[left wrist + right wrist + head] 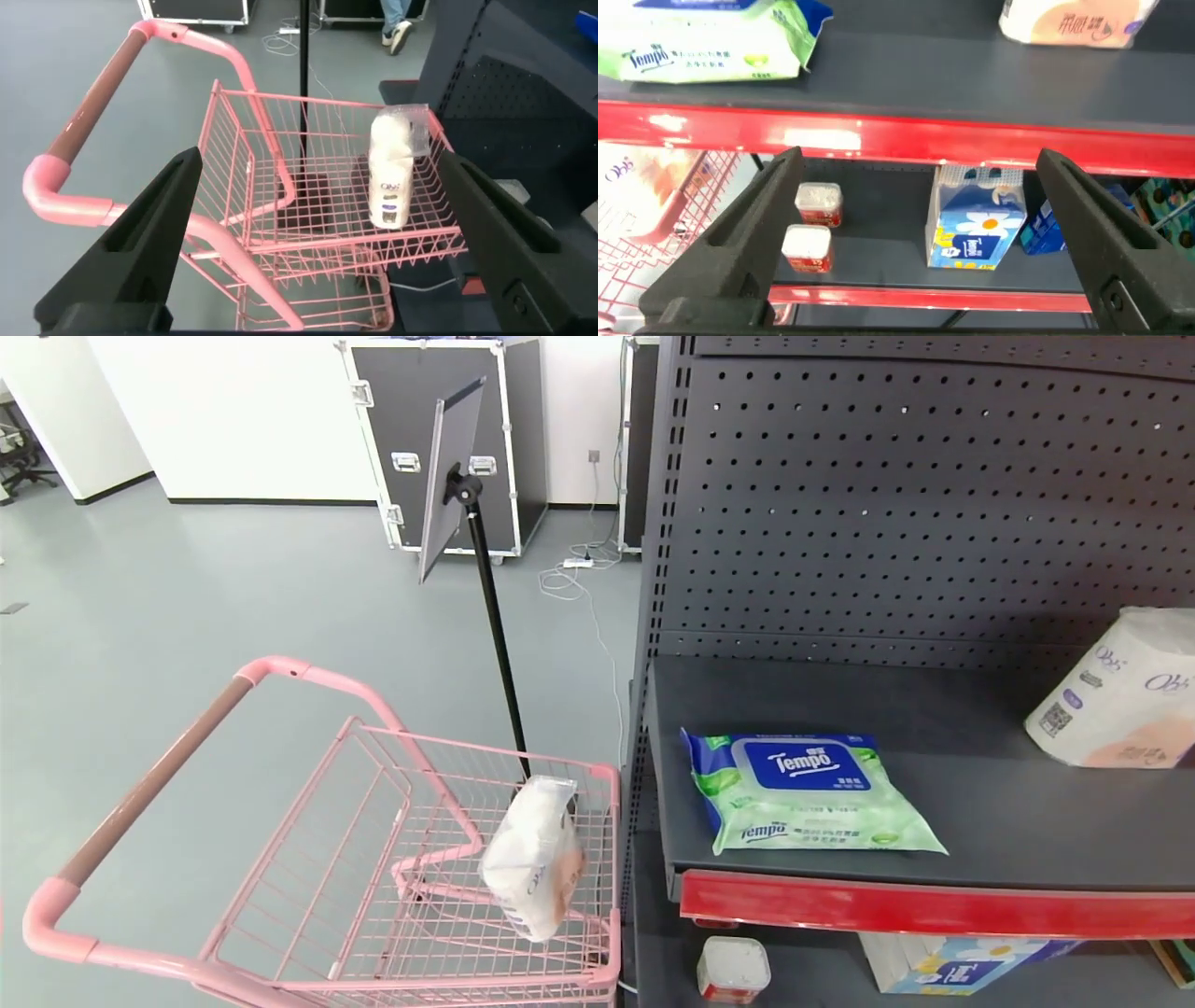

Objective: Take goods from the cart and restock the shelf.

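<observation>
A pink wire cart (373, 859) stands left of the dark shelf (1027, 803). A white pack of tissue rolls (534, 854) leans upright in the cart's far right corner. In the left wrist view my left gripper (322, 280) hangs open above the cart (280, 205), short of the pack (392, 168), with nothing between its fingers. My right gripper (915, 271) is open and empty in front of the shelf's red front edge (971, 135), facing the lower level. On the upper board lie a green and blue wet wipes pack (808, 789) and another tissue roll pack (1120, 695).
The lower level holds two small cans (819, 203), a blue and white tissue box (976, 224) and a blue box (1044, 229). A black stand with a tilted panel (448, 476) rises behind the cart. Cables (579, 569) lie on the grey floor near black cases.
</observation>
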